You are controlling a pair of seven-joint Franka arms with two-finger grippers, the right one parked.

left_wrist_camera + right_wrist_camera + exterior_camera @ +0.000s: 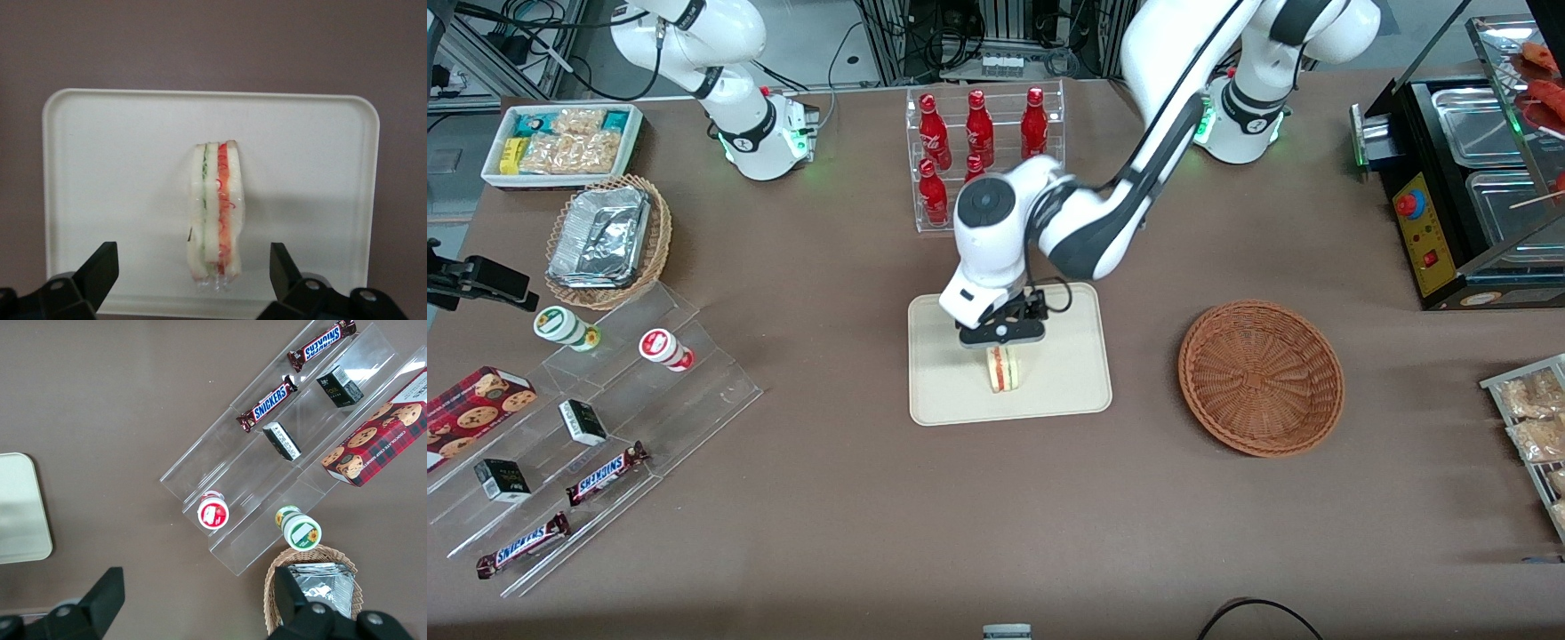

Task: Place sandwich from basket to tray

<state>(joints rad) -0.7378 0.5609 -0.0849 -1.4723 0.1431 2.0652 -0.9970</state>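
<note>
Front view: the gripper (pixel 1002 345) hangs over the tray (pixel 951 396), its body hiding the sandwich's (pixel 1004 369) top; the basket (pixel 1260 377) lies apart.

Wrist view: fingers (pixel 100 268) released, spread clear either side of the sandwich (pixel 216 208), which stands on edge on the tray (pixel 107 167).

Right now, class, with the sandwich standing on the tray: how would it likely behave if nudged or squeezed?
The sandwich stands on a narrow edge on the tray, so a sideways nudge would probably topple it. Its pale bread layers look soft, likely squashing under pressure. The gripper is open with fingers clear either side.
</note>
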